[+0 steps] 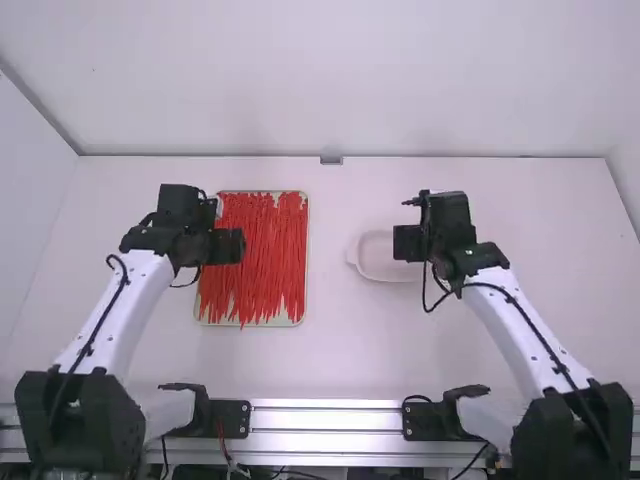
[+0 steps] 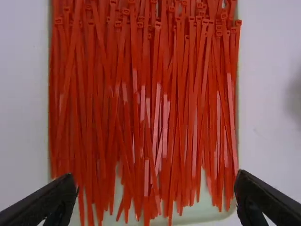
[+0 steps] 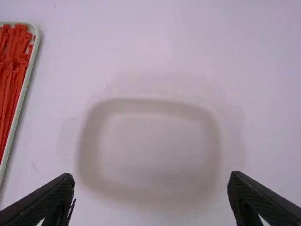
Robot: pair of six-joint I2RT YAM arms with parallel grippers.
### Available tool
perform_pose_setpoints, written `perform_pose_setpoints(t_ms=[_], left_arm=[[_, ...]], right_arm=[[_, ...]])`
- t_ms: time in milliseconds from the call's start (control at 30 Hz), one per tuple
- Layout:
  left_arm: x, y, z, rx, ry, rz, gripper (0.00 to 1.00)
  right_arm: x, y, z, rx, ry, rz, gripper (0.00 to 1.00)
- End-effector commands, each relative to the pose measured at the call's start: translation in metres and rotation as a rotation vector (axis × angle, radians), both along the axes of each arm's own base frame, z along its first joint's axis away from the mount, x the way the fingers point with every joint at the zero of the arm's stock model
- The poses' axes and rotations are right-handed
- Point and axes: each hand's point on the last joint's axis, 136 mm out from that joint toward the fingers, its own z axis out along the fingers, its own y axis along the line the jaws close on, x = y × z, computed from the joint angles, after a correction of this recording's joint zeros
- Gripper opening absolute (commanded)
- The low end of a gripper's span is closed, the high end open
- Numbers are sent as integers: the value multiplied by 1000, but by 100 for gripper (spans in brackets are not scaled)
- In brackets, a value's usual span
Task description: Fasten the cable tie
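A dense pile of red cable ties point(image 1: 255, 255) point(image 2: 146, 108) lies on a pale tray point(image 1: 300, 318) point(image 2: 207, 217) left of the table's middle. My left gripper point(image 1: 222, 247) point(image 2: 155, 202) hovers over the tray's left part, open, its black fingertips point(image 2: 51, 200) spread wide with nothing between them. My right gripper point(image 1: 412, 243) point(image 3: 153, 202) hangs open above a white rectangular bowl point(image 1: 380, 258) point(image 3: 150, 146) right of the middle; the bowl looks empty. The tray's edge with ties point(image 3: 11, 70) also appears in the right wrist view.
A white wall bounds the table at the back, with a small grey fitting point(image 1: 331, 158) at its foot. An aluminium rail point(image 1: 320, 415) runs along the front edge between the arm bases. Bare table point(image 1: 330, 340) lies in front of the tray and bowl.
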Motion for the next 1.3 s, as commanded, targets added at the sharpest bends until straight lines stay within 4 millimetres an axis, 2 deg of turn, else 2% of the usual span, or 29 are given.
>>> perform_pose_setpoints(t_ms=[0, 200, 433, 1000, 1267], left_arm=[[9, -2, 4, -25, 13, 6, 91], [21, -3, -2, -40, 64, 10, 96], [25, -4, -6, -54, 96, 15, 99], [22, -4, -7, -62, 116, 35, 99], [30, -1, 0, -59, 78, 34, 99]], right_arm=[[11, 6, 6, 4, 0, -4, 90], [20, 14, -3, -8, 48, 9, 96], [21, 16, -9, -15, 81, 6, 98], [21, 12, -9, -15, 87, -2, 98], [23, 13, -8, -14, 80, 1, 98]])
